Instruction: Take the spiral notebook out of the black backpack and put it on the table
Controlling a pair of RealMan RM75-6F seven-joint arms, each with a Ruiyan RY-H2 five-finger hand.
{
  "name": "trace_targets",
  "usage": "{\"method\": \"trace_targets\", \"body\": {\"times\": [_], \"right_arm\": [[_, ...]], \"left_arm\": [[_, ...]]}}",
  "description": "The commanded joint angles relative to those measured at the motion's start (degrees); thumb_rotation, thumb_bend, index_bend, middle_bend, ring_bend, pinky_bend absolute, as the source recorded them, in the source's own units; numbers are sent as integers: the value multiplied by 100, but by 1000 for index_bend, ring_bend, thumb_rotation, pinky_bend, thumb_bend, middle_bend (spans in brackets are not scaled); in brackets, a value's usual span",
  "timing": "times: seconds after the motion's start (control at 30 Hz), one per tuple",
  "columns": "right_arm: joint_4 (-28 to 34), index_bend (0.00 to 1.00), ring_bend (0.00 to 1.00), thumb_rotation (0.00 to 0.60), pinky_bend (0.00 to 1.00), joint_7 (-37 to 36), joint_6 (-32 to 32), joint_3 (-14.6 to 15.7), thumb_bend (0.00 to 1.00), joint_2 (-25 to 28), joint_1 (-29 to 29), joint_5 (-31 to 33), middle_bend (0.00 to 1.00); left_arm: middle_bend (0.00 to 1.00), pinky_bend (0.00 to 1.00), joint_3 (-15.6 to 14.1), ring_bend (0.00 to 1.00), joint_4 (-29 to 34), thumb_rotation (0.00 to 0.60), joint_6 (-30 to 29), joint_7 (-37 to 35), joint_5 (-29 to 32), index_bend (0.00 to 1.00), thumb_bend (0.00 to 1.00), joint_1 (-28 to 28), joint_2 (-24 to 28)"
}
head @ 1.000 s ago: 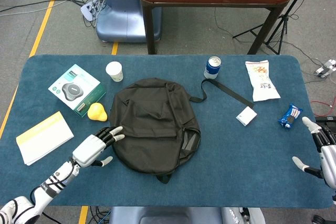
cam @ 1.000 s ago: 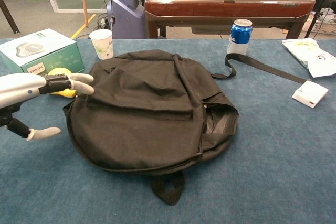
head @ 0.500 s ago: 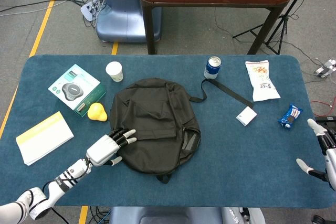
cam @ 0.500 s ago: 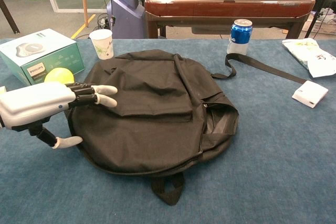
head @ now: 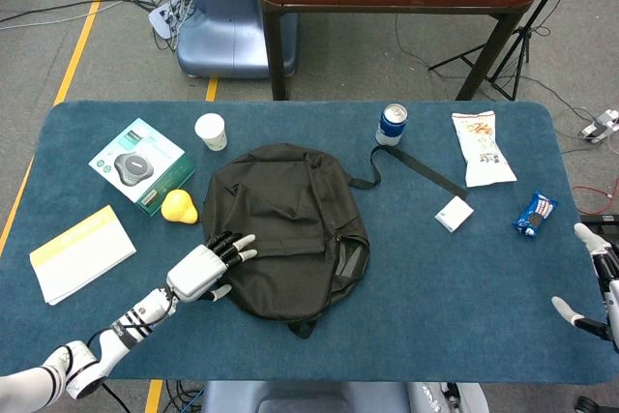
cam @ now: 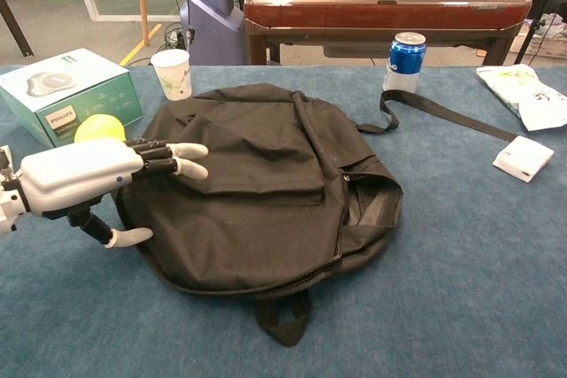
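The black fabric backpack [head: 287, 231] lies flat in the middle of the blue carpeted counter [head: 435, 307], and its side opening on the right is partly unzipped. The spiral notebook cannot be seen; nothing of it shows through the opening.

The left hand [head: 205, 266] is at the left edge of the backpack, palm down, with its fingers [cam: 182, 158] spread apart and stretched over the fabric, holding nothing. I cannot tell if the fingertips touch the fabric. The right hand [head: 598, 282] shows only at the far right border of the head view, well apart from the backpack; its fingers are apart and empty.

Left of the backpack are a yellow pear-shaped toy [head: 178, 206], a green and white cardboard box [head: 141, 164] and, further left, a yellow and white paper pad [head: 81, 252]. A white paper cup [head: 210, 131] stands just behind the backpack's left side. To the backpack's right are a blue drink can [head: 391, 124], a white snack bag [head: 481, 148], a small white box [head: 454, 213] at the end of the strap, and a blue cookie packet [head: 535, 214].
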State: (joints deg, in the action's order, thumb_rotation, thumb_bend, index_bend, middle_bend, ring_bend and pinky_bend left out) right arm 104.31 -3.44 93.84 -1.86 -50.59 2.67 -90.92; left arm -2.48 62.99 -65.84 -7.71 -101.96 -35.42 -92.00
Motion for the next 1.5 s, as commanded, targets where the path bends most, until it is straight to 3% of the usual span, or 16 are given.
{"method": "trace_targets", "body": {"times": [0.03,0.17,0.43,0.77,1.0,1.27,1.5], "right_arm": [[-1,94,131,600,278,-6,20,3,121,5,19,1,186],[-28,94,131,600,278,-27,35,3,121,0,43,15,187],[-95,94,131,600,278,-76,12,3,122,-36,46,14,186],[-111,93,131,600,278,-69,-29,42,121,-58,35,-99,186],[66,94,131,600,278,117,-292,181,121,-123,-168,-635,186],[436,94,131,600,278,376,-1135,421,121,-137,-649,-1239,186],[792,126,131,600,278,505,-2180,471,200,-131,-1309,-1463,186]], "left_arm": [[12,69,45,36,-70,600,-14,-67,104,156,290,-13,-129],[12,69,80,37,-168,600,-59,-163,165,218,303,-67,-251],[12,69,73,40,-149,600,-112,-307,256,378,566,-121,-323],[36,69,444,59,613,600,-70,-890,945,631,684,-56,-207],[57,69,845,62,1423,600,165,-851,1542,652,689,-116,-29],[81,69,1369,66,2045,600,517,-626,2252,662,689,-293,246],[317,81,1716,235,2395,600,890,-445,2961,660,689,-436,430]]}}
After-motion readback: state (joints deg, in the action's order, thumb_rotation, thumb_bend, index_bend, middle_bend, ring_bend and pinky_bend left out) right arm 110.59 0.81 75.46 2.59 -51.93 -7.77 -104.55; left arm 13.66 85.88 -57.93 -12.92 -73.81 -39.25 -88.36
